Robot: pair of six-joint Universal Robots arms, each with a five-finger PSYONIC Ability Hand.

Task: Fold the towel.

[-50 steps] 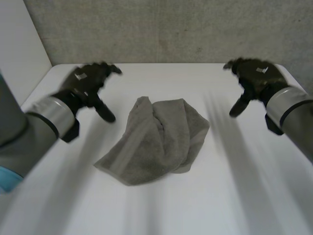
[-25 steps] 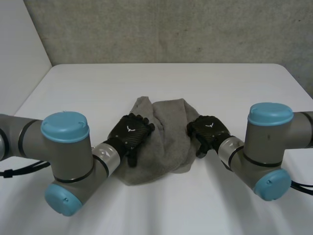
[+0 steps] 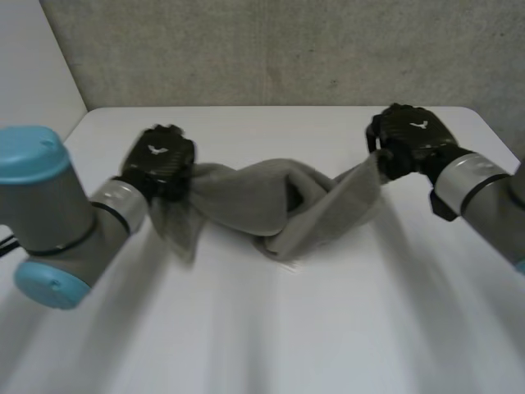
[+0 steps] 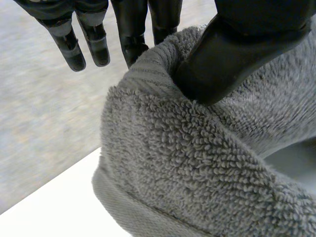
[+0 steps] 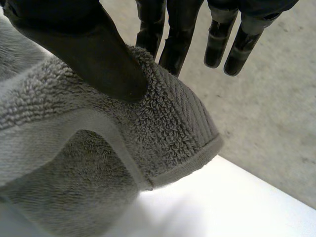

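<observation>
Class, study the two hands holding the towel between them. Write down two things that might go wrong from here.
1. The towel sags twisted and bunched in its middle between the left hand and the right hand; laid down like this, it would likely fold crooked.
2. Each thumb pinches only a small bit of cloth near an edge; pulling apart might slip it free.

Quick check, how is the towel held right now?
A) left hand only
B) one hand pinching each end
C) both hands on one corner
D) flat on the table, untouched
B: the left hand and the right hand each pinch an opposite end of the towel under the thumb, its middle sagging between them.
</observation>
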